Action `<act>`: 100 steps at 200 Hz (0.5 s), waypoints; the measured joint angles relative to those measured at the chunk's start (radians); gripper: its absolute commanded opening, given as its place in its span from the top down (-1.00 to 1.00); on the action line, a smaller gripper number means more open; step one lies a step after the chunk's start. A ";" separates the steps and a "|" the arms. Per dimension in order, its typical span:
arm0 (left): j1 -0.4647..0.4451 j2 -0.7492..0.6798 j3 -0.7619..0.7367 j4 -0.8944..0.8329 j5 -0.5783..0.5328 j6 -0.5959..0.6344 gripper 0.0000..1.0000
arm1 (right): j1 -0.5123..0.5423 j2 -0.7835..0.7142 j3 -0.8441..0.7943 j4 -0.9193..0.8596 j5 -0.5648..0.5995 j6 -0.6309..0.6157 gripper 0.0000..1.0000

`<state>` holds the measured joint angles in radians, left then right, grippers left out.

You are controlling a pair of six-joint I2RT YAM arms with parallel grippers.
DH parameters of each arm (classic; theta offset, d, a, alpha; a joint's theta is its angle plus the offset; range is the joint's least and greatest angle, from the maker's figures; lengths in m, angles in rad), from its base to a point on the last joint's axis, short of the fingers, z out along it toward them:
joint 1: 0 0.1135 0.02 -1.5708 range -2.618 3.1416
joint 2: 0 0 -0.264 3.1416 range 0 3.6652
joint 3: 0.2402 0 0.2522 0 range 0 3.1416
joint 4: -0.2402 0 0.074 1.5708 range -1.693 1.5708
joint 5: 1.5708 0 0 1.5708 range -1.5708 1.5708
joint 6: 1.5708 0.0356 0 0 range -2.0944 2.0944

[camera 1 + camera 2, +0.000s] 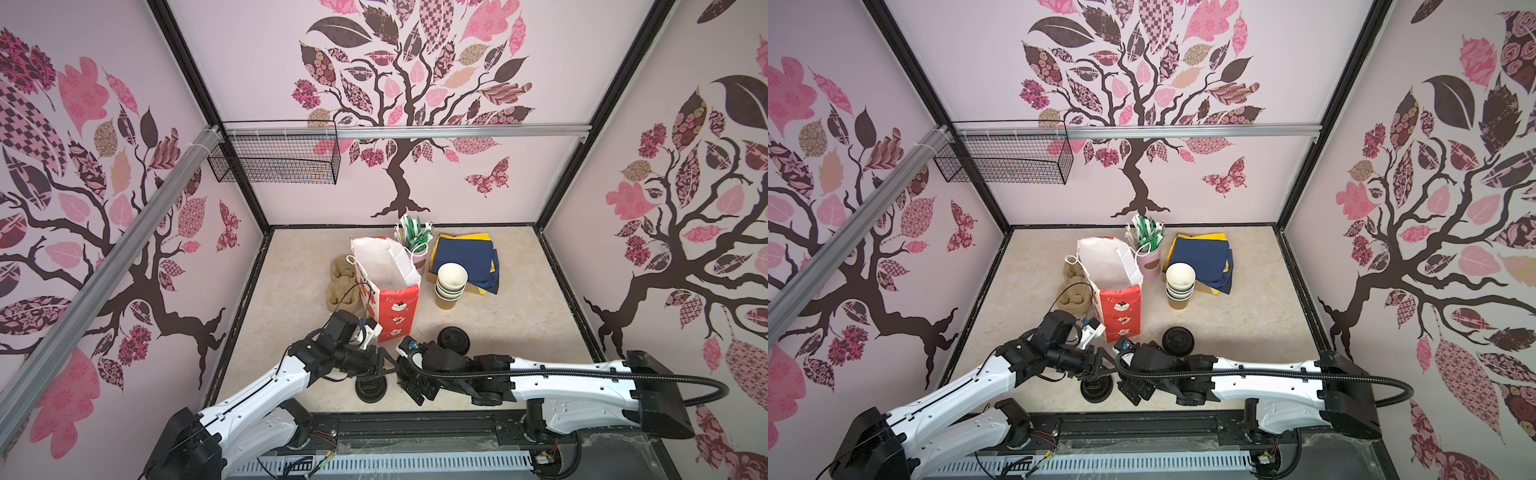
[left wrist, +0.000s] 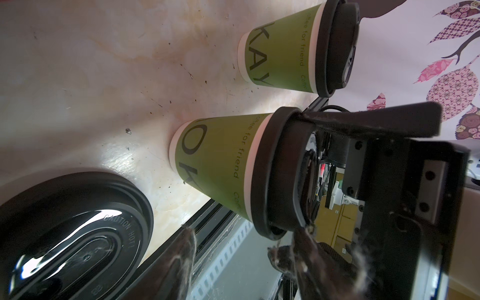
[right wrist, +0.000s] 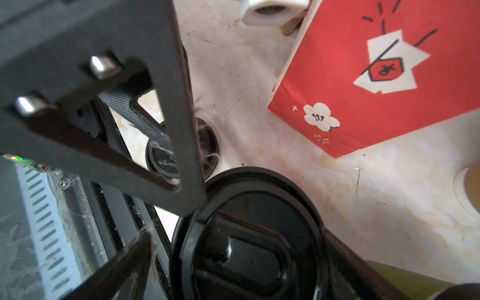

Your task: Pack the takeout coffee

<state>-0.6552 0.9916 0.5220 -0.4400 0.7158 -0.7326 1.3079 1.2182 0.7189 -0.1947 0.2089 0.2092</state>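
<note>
Robotics laboratory test cell: black frame posts (image 1: 183,62) and aluminium rails (image 1: 457,131) enclose a marble-look tabletop (image 1: 519,324), tree-patterned wall panels (image 1: 257,62) line three sides, and two white robot arms (image 1: 561,374) are mounted at the front edge.

From overhead I can't pick out one lidded cup (image 2: 215,166); the right arm (image 1: 478,368) lies over it in both top views. The moulded-pulp cup carrier (image 1: 338,297) is half lost behind the paper bag (image 1: 395,307). In the left wrist view a black lid (image 2: 75,233) runs off the picture's edge, so whatever is beneath it stays unseen. In the right wrist view a blurred black finger (image 3: 179,117) masks most of a lid beyond it, perhaps the same one. A green cup wall (image 3: 405,281) is clipped at the edge.
</note>
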 measured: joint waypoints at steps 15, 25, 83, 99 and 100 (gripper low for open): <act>0.000 0.000 0.000 0.000 0.000 0.000 -0.26 | 0.000 -0.004 0.000 -0.006 0.002 0.000 -1.00; 0.000 0.000 0.000 0.000 0.000 0.001 -0.26 | 0.000 -0.007 0.000 -0.011 0.002 0.001 -1.00; 0.000 0.016 0.000 0.000 -0.001 0.002 -0.18 | 0.000 -0.016 0.003 -0.022 -0.012 0.019 -0.99; 0.000 0.017 0.000 0.000 -0.005 0.002 -0.17 | 0.000 -0.017 0.012 -0.030 -0.023 0.023 -0.98; 0.000 0.017 0.000 0.000 -0.005 0.002 -0.17 | 0.000 -0.017 0.012 -0.030 -0.024 0.023 -0.98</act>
<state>-0.6552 1.0084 0.5220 -0.4400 0.7113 -0.7307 1.3079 1.2011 0.7311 -0.2249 0.1848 0.2317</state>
